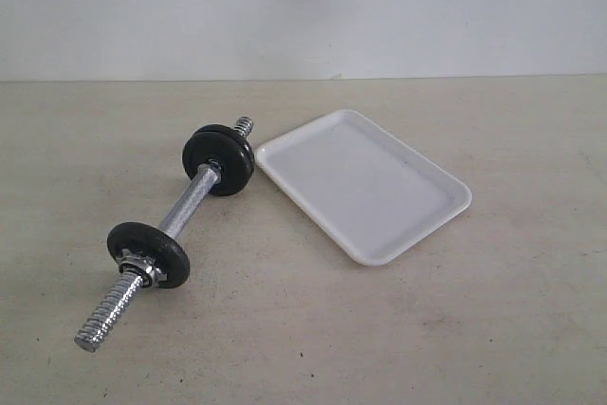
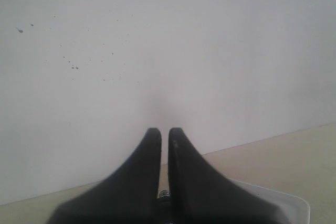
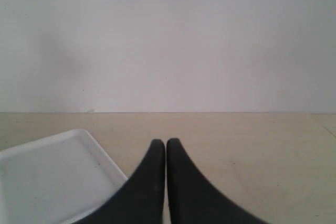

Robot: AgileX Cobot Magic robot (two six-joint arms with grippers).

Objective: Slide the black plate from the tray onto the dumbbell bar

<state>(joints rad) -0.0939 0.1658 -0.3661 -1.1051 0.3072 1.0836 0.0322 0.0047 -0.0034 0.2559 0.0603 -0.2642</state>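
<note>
The white tray (image 1: 365, 182) lies right of the dumbbell with nothing in it. The chrome bar (image 1: 185, 206) lies diagonally on the table. The black plate (image 1: 228, 160) is on the bar's far end, with the threaded tip poking out beyond it; I cannot separate it from any disc against it. A thinner black disc backed by a silver nut (image 1: 149, 253) sits on the near end. Neither gripper shows in the exterior view. My left gripper (image 2: 164, 130) is shut on nothing, with the tray's corner (image 2: 294, 203) below it. My right gripper (image 3: 166, 142) is shut and empty beside the tray (image 3: 47, 177).
The beige table (image 1: 455, 329) meets a plain white wall (image 1: 303, 7) at the back. A bit of threaded chrome (image 2: 164, 194) shows low between the left fingers.
</note>
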